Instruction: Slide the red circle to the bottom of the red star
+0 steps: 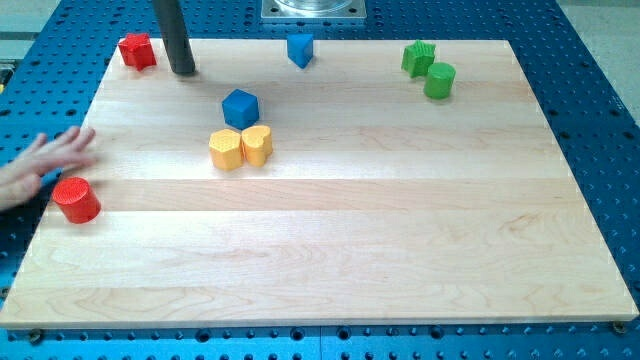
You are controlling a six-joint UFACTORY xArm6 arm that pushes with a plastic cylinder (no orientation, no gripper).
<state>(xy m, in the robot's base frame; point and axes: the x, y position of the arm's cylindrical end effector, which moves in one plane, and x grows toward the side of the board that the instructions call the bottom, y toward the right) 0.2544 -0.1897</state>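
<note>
1. While your rod stands at the board's upper-left, note that my tip (183, 72) carries no pincer at all: it is a bare dark rod end, holding nothing, touching no block.
2. You will find the red circle, a short red cylinder block (76, 199), near the view's left edge of the wooden board (350, 260), at roughly 7 o'clock from my tip and well apart from it.
3. You will see the red star, a small red star-shaped block (137, 50), just beside my tip at about 10 o'clock, near the top-left corner.
4. Judge the push line: the circle must travel toward about 1 o'clock to sit below the star, so my tip should first come round to the circle's 7 o'clock side.
5. Mind the blurred human hand (45, 165) reaching in just above the circle; it lies near that route.
6. Being round, the circle has no long axis to align.
</note>
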